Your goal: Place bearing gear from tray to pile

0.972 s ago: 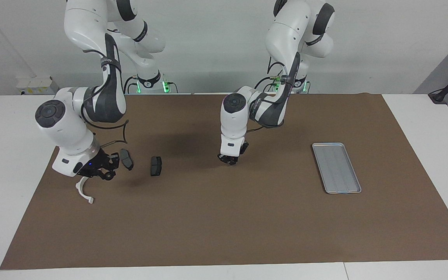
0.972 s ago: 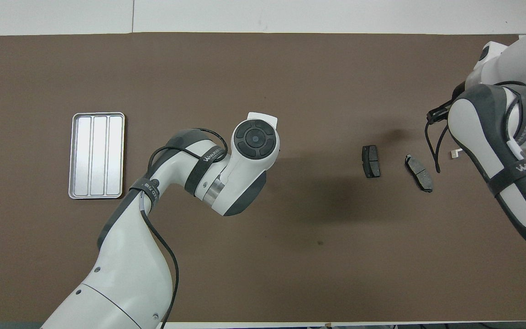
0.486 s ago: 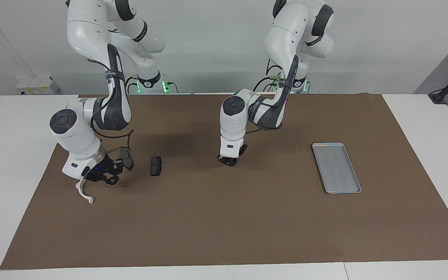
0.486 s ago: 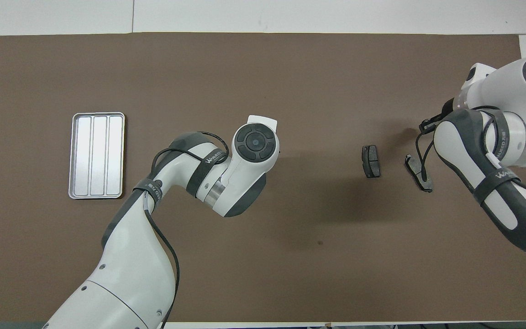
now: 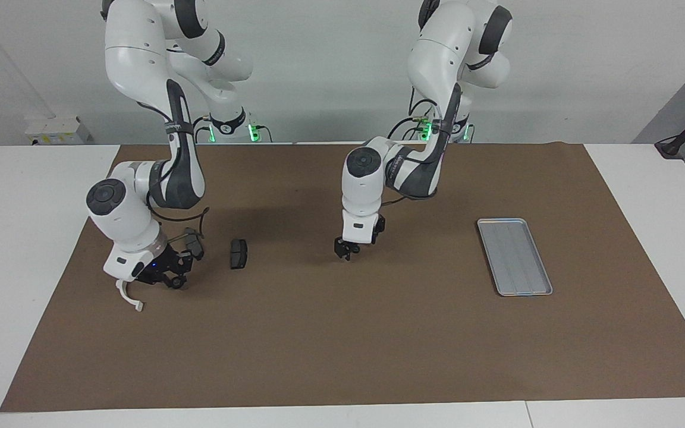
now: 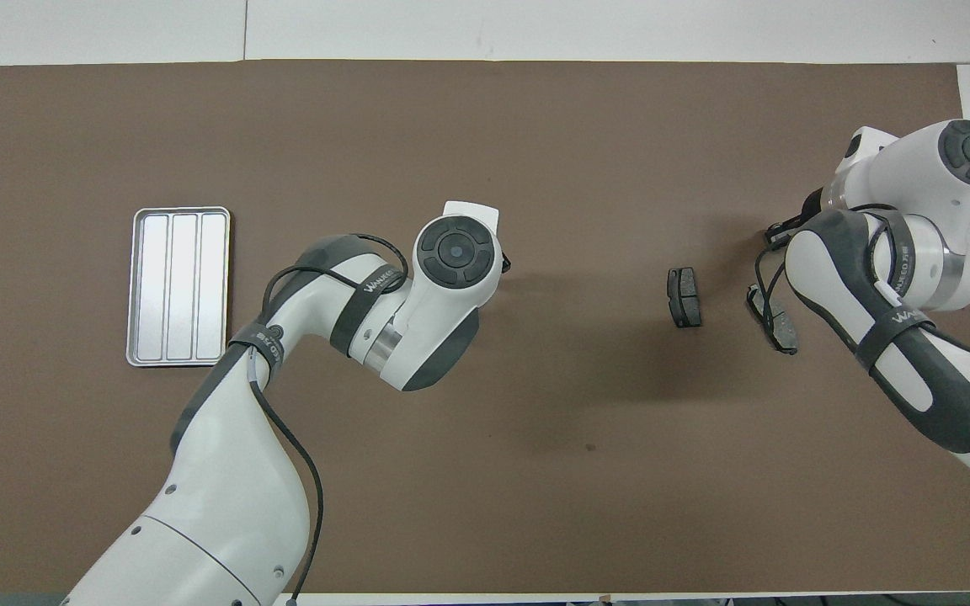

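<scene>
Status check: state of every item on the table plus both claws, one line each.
tray: flat on the mat, empty.
white bracket: lying on the mat, partly hidden by the right arm.
first dark plate: lying flat, clear of both claws.
second dark plate: beside the right claw, partly hidden.
left claw: over bare mat, nothing visible in it.
right claw: low over the pile.

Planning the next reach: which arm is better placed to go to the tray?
Left. The left claw hangs over mid-mat, and the tray lies toward the left arm's end. The right claw is over the pile, by the white bracket.
</scene>
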`<control>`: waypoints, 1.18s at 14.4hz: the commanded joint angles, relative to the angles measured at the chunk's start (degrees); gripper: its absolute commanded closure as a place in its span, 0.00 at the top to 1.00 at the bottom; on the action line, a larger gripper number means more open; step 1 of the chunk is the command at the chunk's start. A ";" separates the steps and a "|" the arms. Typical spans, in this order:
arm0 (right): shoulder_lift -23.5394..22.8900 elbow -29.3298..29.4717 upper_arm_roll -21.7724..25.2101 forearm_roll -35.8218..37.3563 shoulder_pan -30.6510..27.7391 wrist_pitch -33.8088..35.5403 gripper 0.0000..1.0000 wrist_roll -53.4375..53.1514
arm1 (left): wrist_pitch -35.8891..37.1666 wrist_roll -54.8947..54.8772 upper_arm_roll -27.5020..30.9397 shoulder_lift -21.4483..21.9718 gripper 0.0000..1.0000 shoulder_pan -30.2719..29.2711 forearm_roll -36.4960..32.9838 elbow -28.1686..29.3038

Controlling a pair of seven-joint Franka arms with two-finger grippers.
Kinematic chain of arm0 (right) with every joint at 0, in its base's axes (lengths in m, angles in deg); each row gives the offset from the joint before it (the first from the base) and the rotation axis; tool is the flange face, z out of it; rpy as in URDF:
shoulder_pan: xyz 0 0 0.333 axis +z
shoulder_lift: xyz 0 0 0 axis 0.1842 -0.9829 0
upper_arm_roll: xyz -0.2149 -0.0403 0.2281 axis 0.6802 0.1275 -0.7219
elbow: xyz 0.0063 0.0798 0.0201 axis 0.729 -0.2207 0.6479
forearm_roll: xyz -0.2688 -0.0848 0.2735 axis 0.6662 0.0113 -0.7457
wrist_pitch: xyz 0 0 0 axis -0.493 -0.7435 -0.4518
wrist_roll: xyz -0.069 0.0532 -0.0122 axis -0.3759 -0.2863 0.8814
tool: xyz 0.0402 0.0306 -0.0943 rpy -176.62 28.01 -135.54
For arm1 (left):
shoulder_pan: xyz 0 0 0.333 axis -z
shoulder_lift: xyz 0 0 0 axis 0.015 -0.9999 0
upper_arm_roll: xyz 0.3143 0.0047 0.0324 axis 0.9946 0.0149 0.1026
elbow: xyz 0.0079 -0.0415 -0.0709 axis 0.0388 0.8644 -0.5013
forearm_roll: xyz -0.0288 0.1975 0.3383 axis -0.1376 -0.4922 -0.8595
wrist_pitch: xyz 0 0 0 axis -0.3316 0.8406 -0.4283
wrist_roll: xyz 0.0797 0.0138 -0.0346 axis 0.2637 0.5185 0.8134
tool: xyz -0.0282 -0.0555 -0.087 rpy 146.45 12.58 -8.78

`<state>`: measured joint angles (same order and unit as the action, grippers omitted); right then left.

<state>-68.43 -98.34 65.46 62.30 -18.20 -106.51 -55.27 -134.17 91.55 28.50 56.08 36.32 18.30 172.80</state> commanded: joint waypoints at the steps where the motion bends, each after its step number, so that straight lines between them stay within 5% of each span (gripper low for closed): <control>1: -0.50 -0.54 -0.77 0.16 -1.03 -2.18 0.00 1.29 | 4.67 -0.02 -0.18 7.09 1.00 -4.34 -1.16 1.58; 4: -0.50 -0.54 -0.77 0.16 -1.03 -2.18 0.00 0.94 | 11.34 -5.53 -0.26 13.50 1.00 -9.78 -1.07 1.85; 6: -0.50 -0.54 -0.77 0.08 -1.03 -2.10 0.84 0.32 | 15.30 -13.43 -0.35 16.76 1.00 -14.70 -0.55 1.76; 7: -0.50 -0.46 -0.77 0.07 -1.03 -2.01 1.00 -0.03 | 16.88 -16.95 -0.35 17.99 1.00 -16.64 -0.46 1.76; 12: 3.44 1.03 -1.56 -0.37 1.07 3.95 1.00 -7.37 | 25.15 -35.66 -0.18 24.32 1.00 -24.55 -0.46 1.76; 17: 5.12 9.46 -1.56 0.34 14.67 15.29 1.00 -29.07 | 32.79 -51.50 -0.09 29.60 1.00 -31.32 0.07 1.76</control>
<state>-63.15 -91.71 63.83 62.23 -8.33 -94.65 -76.32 -103.72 45.06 28.94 82.84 7.04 18.15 172.84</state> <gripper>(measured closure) 0.000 0.000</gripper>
